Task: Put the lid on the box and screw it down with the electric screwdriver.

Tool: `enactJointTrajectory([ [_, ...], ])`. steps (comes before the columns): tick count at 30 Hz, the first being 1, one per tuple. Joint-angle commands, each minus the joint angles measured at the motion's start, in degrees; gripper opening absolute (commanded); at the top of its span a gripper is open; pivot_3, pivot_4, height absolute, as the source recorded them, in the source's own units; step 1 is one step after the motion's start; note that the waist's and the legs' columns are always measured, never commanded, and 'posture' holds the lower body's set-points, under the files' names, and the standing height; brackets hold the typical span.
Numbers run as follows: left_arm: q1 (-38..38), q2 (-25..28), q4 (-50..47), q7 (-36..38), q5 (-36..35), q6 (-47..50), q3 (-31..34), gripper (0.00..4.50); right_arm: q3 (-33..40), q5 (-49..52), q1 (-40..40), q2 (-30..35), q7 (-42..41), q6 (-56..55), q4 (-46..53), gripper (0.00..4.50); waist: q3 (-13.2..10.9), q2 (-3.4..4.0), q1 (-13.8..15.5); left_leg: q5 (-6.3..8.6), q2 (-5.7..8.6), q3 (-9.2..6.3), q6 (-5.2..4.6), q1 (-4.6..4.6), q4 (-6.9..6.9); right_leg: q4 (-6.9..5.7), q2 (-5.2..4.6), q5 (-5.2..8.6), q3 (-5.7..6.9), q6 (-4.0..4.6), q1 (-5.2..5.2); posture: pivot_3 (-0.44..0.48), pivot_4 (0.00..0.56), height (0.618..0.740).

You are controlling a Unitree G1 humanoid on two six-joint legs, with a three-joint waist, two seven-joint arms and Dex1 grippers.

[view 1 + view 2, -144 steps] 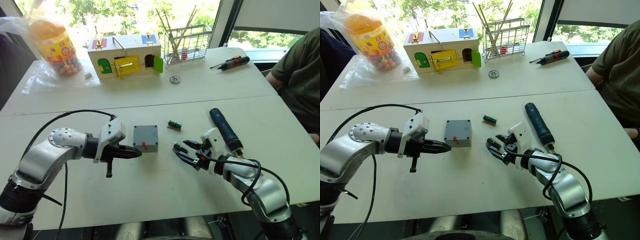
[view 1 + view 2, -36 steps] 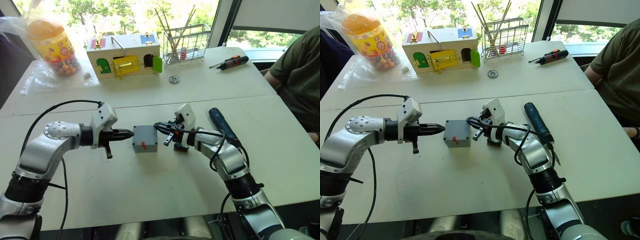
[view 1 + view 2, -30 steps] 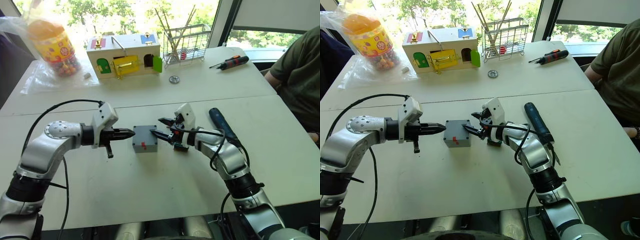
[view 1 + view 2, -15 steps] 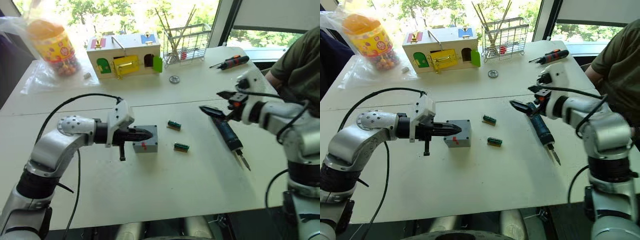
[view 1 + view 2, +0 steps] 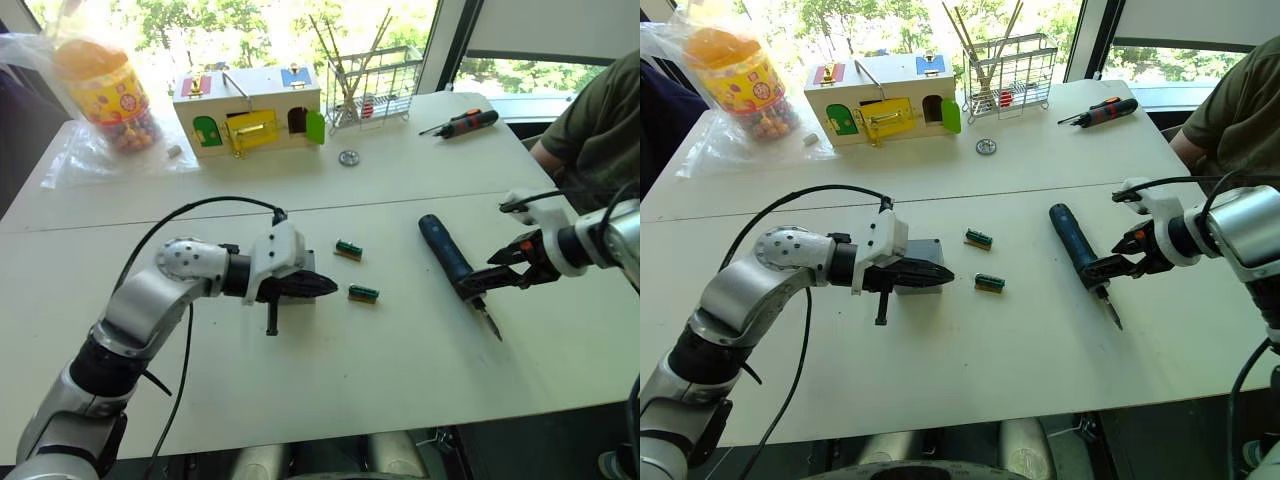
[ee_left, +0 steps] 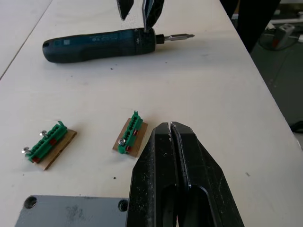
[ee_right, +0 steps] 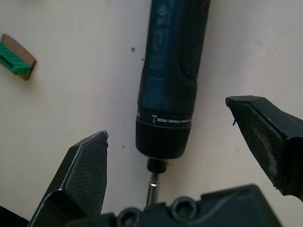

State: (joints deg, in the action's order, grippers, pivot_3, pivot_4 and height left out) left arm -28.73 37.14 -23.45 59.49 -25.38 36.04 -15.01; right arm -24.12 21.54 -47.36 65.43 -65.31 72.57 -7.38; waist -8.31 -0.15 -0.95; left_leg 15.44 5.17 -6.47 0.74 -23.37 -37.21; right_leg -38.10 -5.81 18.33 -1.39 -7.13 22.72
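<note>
- Left eye view: your right pincer (image 5: 478, 287) has swung away from the box (image 5: 300, 296), where it was earlier, and now sits spread at the chuck end of the electric screwdriver (image 5: 447, 256). Your left pincer (image 5: 322, 286) has slid forward over the box and hides most of it. I judge the lid already seated and the tool pickup beginning.
- Right eye view: the box (image 5: 924, 262) lies mid-counter under the left arm, the electric screwdriver well apart to its right, bit toward you. Count here: one box, one electric screwdriver, two green terminal strips (image 5: 988, 283) between them, one hand screwdriver (image 5: 1100, 113) far back, one wooden latch box (image 5: 885, 97), one wire rack (image 5: 1011, 63), one candy jar (image 5: 738, 76), one metal disc (image 5: 986, 148). A person's sleeve (image 5: 1235, 105) shows at the right edge of the counter (image 5: 970, 370).
- Left wrist view: the left pincer's fingers (image 6: 163, 156) are clenched together on nothing, above the lid (image 6: 73, 210), whose grey top with two corner screw holes shows. Both strips lie just beyond it.
- Right wrist view: the right pincer is released, one finger (image 7: 85, 163) on each side of the screwdriver's collar, touching neither side. One tool, one bit, one strip at the edge. You'll need to close on the body, not the bit.
</note>
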Motion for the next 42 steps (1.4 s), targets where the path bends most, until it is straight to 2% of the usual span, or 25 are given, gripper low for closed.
enactJointTrajectory([
  [1, 0.77, 0.24, -2.23, -1.2, -0.06, 0.1, 1.02, 0.0, -3.98, -2.8, -4.94, -2.58, -3.31, -0.2, -6.64, 4.47, -0.02, 0.0, 0.01, -0.02, -0.01, 0.0, 0.04, -0.01, 0.02, 0.0, 0.01, 0.0, 0.01, 0.0, 0.03, 0.0, 0.15, 0.74],
  [5, 1.38, 0.08, -2.87, -2.48, -0.15, 0.75, 1.17, 0.0, -7.23, -5.69, -9.32, -6.81, -4.94, -0.67, -15.09, 4.47, -0.06, -0.02, 0.24, -0.1, -0.01, 0.0, 0.18, -0.04, 0.01, -0.01, 0.01, 0.0, 0.01, 0.0, 0.05, 0.0, 0.15, 0.74],
  [11, 2.28, -0.28, -3.57, -4.25, -0.08, 1.29, 1.09, 0.0, -14.98, -11.51, -12.31, -12.05, -7.3, -1.91, -21.1, 4.47, -0.05, -0.07, 0.21, -0.12, 0.04, -0.03, 0.21, -0.04, -0.08, -0.01, -0.02, -0.01, 0.02, -0.01, 0.01, 0.0, 0.15, 0.74],
  [14, 2.32, -0.42, -3.46, -5.04, 0.24, 1.1, 1.16, 0.0, -17.85, -14.79, -11.56, -11.44, -8.4, -4.06, -19.48, 3.77, -0.01, -0.14, 0.23, -0.12, 0.03, -0.06, 0.22, -0.02, -0.11, -0.01, -0.02, -0.01, 0.05, -0.01, -0.03, 0.0, 0.15, 0.74],
  [19, 2.37, -0.54, -2.65, -5.8, 0.72, 0.43, 1.33, 0.0, -19.43, -16.19, -9.53, -9.69, -11.35, -2.92, -15.25, 1.99, -0.02, -0.14, 0.54, -0.12, 0.06, -0.11, 0.22, -0.03, -0.11, 0.0, -0.04, -0.01, 0.09, -0.01, -0.05, 0.0, 0.15, 0.74],
  [24, 2.07, -1.43, -1.31, -5.85, 1.71, -0.66, 0.94, 0.0, -20.25, -17.67, -5.37, -7.57, -11.78, -2.66, -10.9, 1.89, 0.0, -0.18, 1.72, -0.12, 0.05, -0.17, 0.22, -0.03, -0.09, 0.01, -0.03, -0.01, 0.12, -0.01, -0.06, 0.0, 0.15, 0.74],
  [29, 1.63, -0.68, 1.8, -5.44, 1.85, -1.78, 2.88, 0.0, -14.62, -18.26, -8.31, -10.38, -9.38, -2.46, -16.31, 1.89, 0.04, -0.3, 1.65, -0.14, 0.08, -0.24, 0.26, 0.01, -0.2, 0.02, -0.04, -0.02, 0.21, 0.01, -0.23, 0.0, 0.15, 0.74],
  [31, 0.41, 0.72, 5.16, -4.23, 1.46, -2.29, 5.07, 0.0, -7.71, -16.86, -15.5, -12.53, -7.76, -1.65, -21.87, 1.89, -0.05, -0.32, 1.33, -0.14, 0.07, -0.22, 0.27, 0.03, -0.21, 0.01, -0.03, -0.03, 0.2, 0.02, -0.23, 0.0, 0.15, 0.74],
  [33, -0.52, 1.67, 7.73, -3.04, 0.68, -2.62, 6.98, 0.0, -2.5, -15.28, -20.81, -13.76, -6.78, -0.61, -24.54, 1.89, -0.44, 0.13, 0.81, -0.19, 0.08, -0.12, 0.35, -0.04, -0.16, -0.05, -0.02, -0.1, 0.11, 0.06, -0.02, 0.0, 0.15, 0.74],
  [36, -2.4, 2.45, 9.72, -1.27, -1.82, -1.34, 9.5, 0.0, 9.65, -10.26, -25.64, -15.36, -2.8, 3.96, -23.2, 1.89, -0.57, 0.34, 0.17, -0.23, 0.09, -0.04, 0.38, -0.33, 0.07, -0.13, -0.04, -0.1, 0.05, 0.04, 0.51, 0.0, 0.15, 0.74],
  [39, -3.27, 3.27, 11.29, 0.32, -2.65, -1.06, 10.87, 0.0, 21.87, -5.05, -26.12, -18.54, 1.54, 8.54, -17.94, 1.89, -0.56, 0.32, -0.02, -0.27, 0.01, -0.1, 0.44, -0.76, -0.01, -0.12, -0.02, -0.11, 0.17, 0.04, 1.02, 0.0, 0.15, 0.74],
  [41, -4.26, 4.16, 12.82, 1.16, -2.25, -0.87, 11.06, 0.0, 37.65, -0.66, -21.84, -25.7, 8.4, 5.6, -5.85, 1.89, -0.55, 0.26, -0.21, -0.27, 0.0, -0.1, 0.44, -0.76, 0.05, -0.12, -0.03, -0.11, 0.24, 0.04, 1.02, 0.0, 0.15, 0.74],
  [42, -4.79, 4.7, 13.61, 1.63, -1.92, -0.77, 11.04, 0.0, 46.24, 2.23, -19.19, -31.72, 13.02, 1.09, 1.62, 1.89, -0.55, 0.24, -0.37, -0.27, -0.02, -0.1, 0.44, -0.79, 0.03, -0.12, -0.04, -0.11, 0.26, 0.04, 1.01, 0.0, 0.15, 0.74],
])
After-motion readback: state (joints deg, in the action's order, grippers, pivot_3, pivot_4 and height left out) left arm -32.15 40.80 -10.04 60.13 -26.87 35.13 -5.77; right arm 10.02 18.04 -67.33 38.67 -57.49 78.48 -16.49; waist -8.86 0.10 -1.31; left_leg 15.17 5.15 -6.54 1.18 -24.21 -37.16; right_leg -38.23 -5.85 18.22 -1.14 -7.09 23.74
